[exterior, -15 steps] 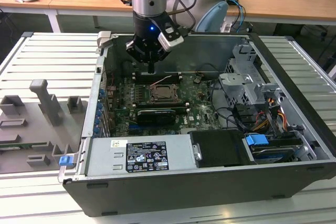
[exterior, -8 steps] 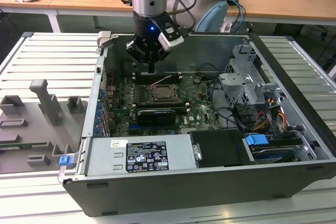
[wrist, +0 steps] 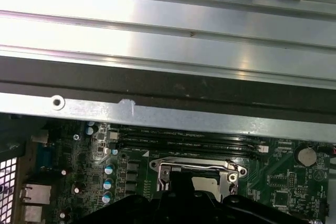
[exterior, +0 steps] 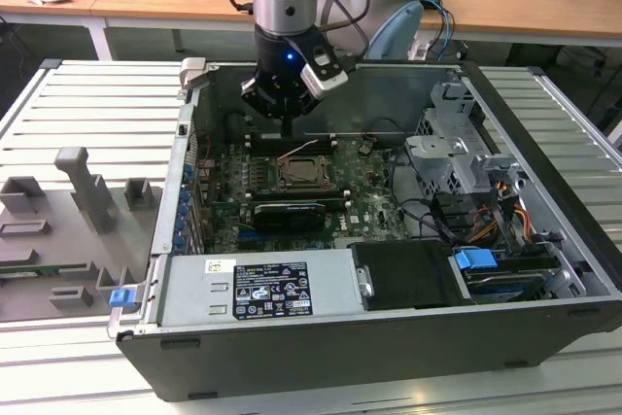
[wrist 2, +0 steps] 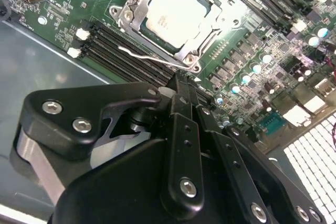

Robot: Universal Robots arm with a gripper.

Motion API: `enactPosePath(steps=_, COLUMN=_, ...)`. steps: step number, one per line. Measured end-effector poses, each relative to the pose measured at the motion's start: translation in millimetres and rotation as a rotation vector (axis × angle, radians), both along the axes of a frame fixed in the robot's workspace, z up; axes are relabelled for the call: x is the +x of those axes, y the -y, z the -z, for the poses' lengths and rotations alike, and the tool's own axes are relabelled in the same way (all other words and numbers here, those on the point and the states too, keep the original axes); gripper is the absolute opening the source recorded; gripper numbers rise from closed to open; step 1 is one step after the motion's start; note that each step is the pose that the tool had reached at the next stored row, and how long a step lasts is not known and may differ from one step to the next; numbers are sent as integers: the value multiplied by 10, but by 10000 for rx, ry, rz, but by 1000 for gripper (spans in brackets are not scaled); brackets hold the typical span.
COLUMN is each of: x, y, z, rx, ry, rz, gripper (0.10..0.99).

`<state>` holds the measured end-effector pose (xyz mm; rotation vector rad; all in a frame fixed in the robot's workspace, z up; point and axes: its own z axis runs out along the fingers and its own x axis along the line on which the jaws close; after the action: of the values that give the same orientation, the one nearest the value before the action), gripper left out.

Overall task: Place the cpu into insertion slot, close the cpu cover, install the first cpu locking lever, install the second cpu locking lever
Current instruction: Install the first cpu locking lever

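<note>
The cpu (wrist 2: 176, 11) lies pale and flat in the insertion slot (exterior: 296, 174) on the green board. The cpu cover (wrist 2: 197, 53), a silvery frame, lies down around it with the chip showing through its window. A thin silver locking lever (wrist 2: 142, 56) runs along the socket's edge beside the memory slots, up to the fingertips. My gripper (wrist 2: 181, 80) is shut with nothing visible between its black fingers, its tip just off the socket's corner. In the exterior view the gripper (exterior: 289, 131) hangs just behind the socket. The first wrist view shows the cover (wrist: 194, 165) and the cpu (wrist: 207, 183) past the fingers.
Long memory slots (wrist 2: 115, 45) run beside the socket. A black expansion card (exterior: 289, 213) lies in front of it. The power supply (exterior: 262, 289), the drive cage (exterior: 452, 157) and the case walls (exterior: 180, 191) close in the board. Grey fixtures (exterior: 87, 187) stand on the table.
</note>
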<state>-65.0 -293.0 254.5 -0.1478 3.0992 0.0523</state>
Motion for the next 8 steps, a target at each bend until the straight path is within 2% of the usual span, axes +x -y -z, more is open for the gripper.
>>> enactPosePath(steps=5, x=0, y=0, z=27, rx=61, ry=0, rz=0, gripper=106)
enactPosePath(steps=7, x=1, y=0, z=33, rx=135, ry=-2, rz=-2, gripper=106)
enactPosePath(steps=8, x=1, y=0, z=37, rx=214, ry=0, rz=0, gripper=106)
